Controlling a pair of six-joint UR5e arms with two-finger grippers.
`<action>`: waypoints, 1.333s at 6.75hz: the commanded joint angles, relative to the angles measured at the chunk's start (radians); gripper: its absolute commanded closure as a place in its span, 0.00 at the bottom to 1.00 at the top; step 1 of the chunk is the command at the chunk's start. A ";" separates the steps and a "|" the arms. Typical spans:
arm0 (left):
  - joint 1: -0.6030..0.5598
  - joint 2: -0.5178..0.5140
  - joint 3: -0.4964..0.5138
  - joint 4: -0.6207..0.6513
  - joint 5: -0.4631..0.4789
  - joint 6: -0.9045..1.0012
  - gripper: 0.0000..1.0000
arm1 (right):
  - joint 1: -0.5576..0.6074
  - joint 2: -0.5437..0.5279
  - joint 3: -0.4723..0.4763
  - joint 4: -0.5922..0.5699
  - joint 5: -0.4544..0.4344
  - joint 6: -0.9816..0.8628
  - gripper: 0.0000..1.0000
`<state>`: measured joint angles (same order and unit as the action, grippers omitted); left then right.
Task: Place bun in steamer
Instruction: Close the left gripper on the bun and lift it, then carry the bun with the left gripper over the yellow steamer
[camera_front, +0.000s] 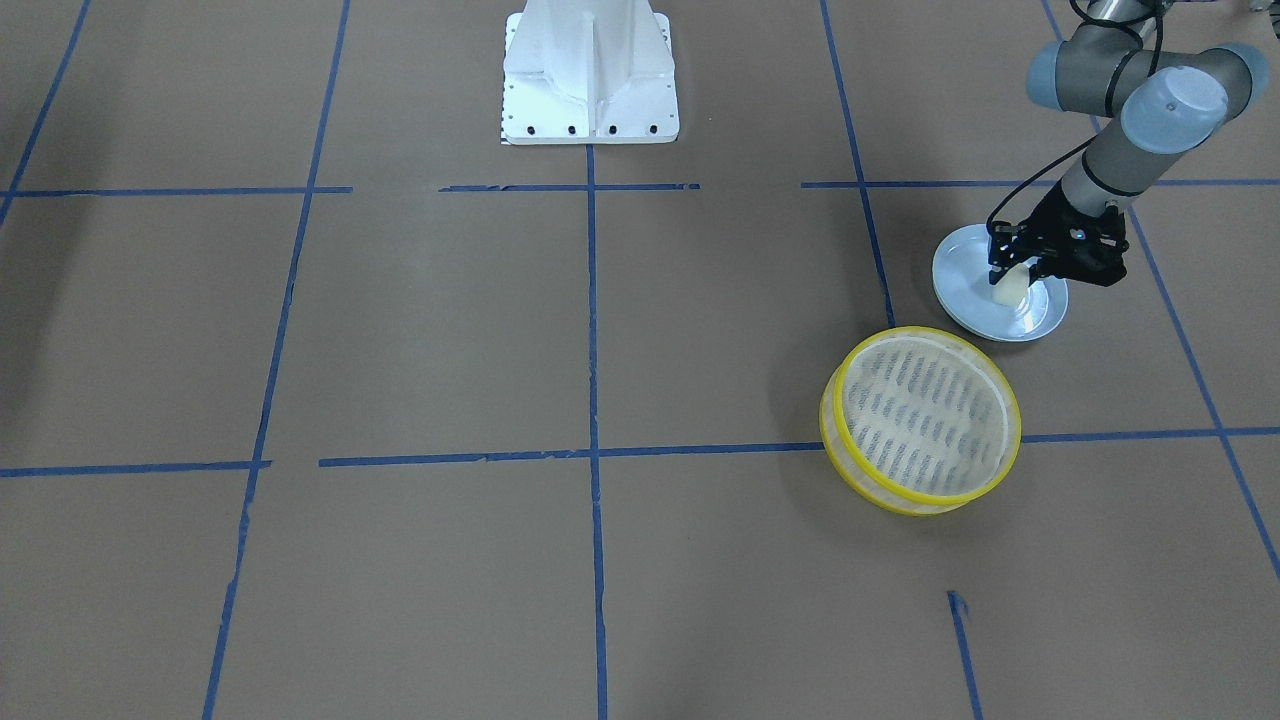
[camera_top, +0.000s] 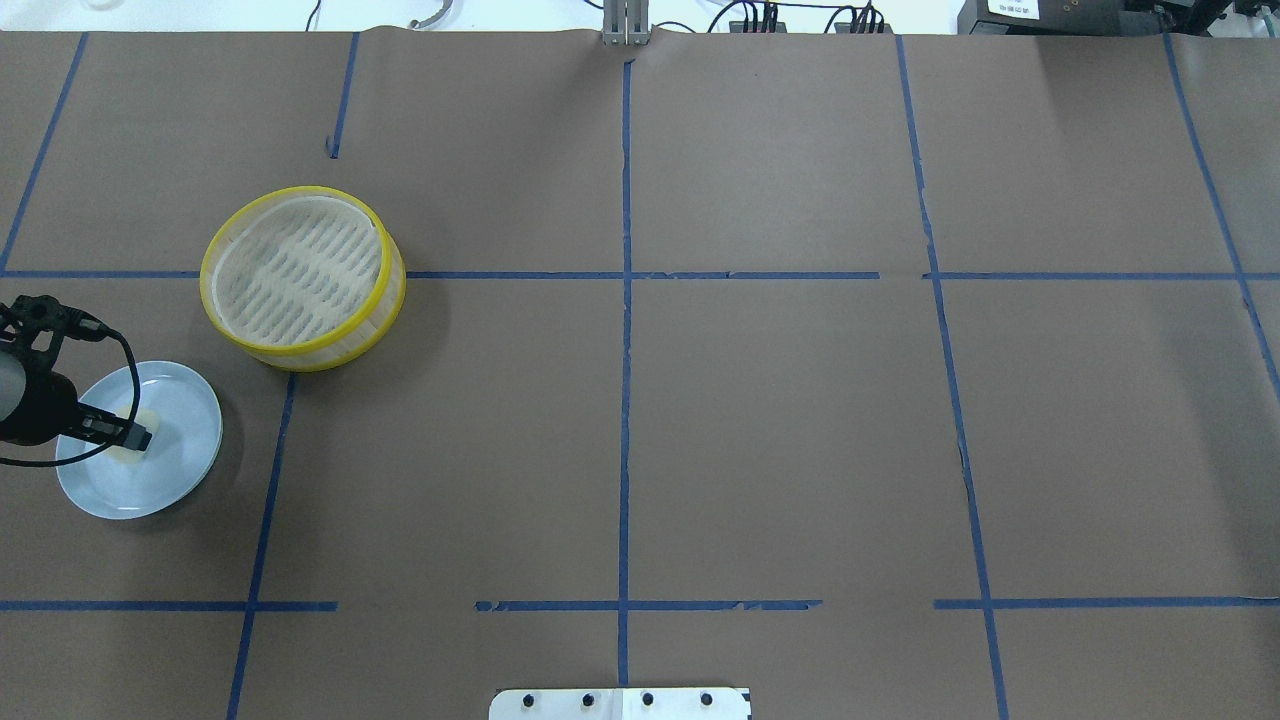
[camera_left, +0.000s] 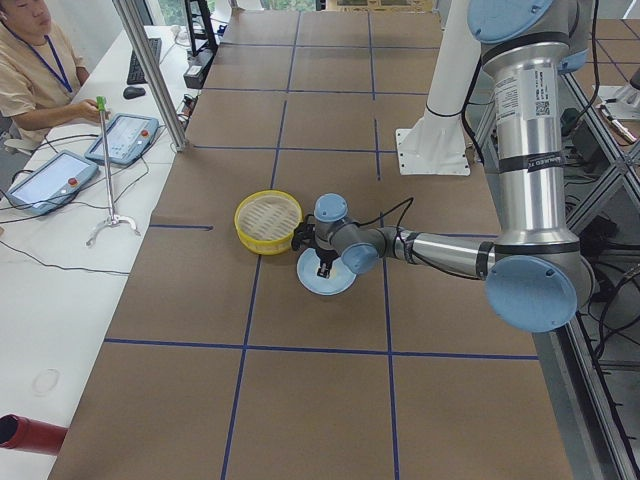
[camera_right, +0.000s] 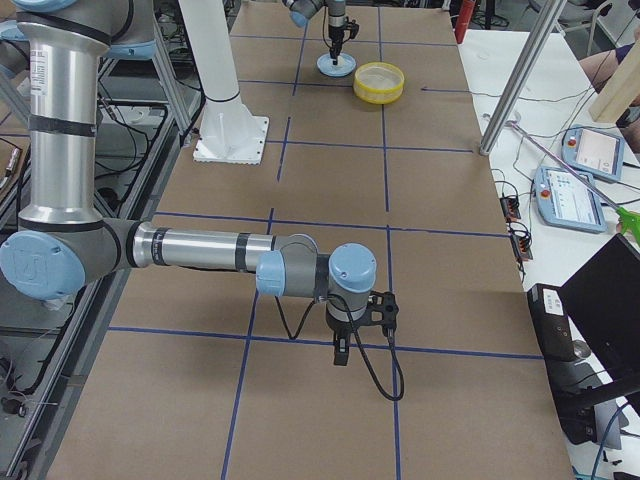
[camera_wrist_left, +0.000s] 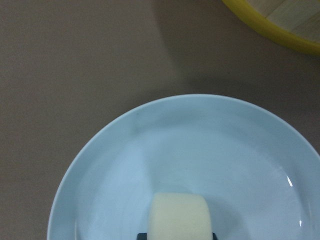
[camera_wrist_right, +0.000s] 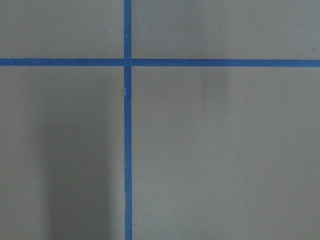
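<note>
The cream-white bun (camera_front: 1011, 290) is between the fingers of my left gripper (camera_front: 1008, 274), over the pale blue plate (camera_front: 955, 268). The left gripper is shut on the bun. In the left wrist view the bun (camera_wrist_left: 180, 217) fills the bottom middle above the plate (camera_wrist_left: 200, 145). I cannot tell if the bun touches the plate. The yellow-rimmed steamer (camera_front: 920, 420) stands empty right beside the plate, towards the operators' side. In the overhead view the steamer (camera_top: 300, 275) is beyond the plate (camera_top: 175, 420). My right gripper (camera_right: 340, 352) hangs above bare table far from both. I cannot tell if it is open.
The robot's white base (camera_front: 590, 75) stands at mid table. Brown paper with blue tape lines (camera_top: 625, 400) covers the table. Operators' tablets (camera_left: 120, 138) and a pole (camera_left: 150, 70) stand past the table's far edge.
</note>
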<state>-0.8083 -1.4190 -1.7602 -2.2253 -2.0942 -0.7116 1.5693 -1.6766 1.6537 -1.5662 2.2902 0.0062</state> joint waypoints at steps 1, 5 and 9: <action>-0.091 -0.017 -0.123 0.092 -0.062 -0.003 0.59 | 0.000 0.000 0.000 0.000 0.000 0.000 0.00; -0.163 -0.375 -0.027 0.355 -0.113 -0.169 0.58 | 0.000 0.000 0.000 0.000 0.000 0.000 0.00; -0.140 -0.543 0.218 0.349 -0.066 -0.285 0.58 | 0.000 0.000 0.000 0.000 0.000 0.000 0.00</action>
<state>-0.9570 -1.9248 -1.5957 -1.8750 -2.1896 -0.9829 1.5693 -1.6766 1.6536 -1.5662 2.2902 0.0061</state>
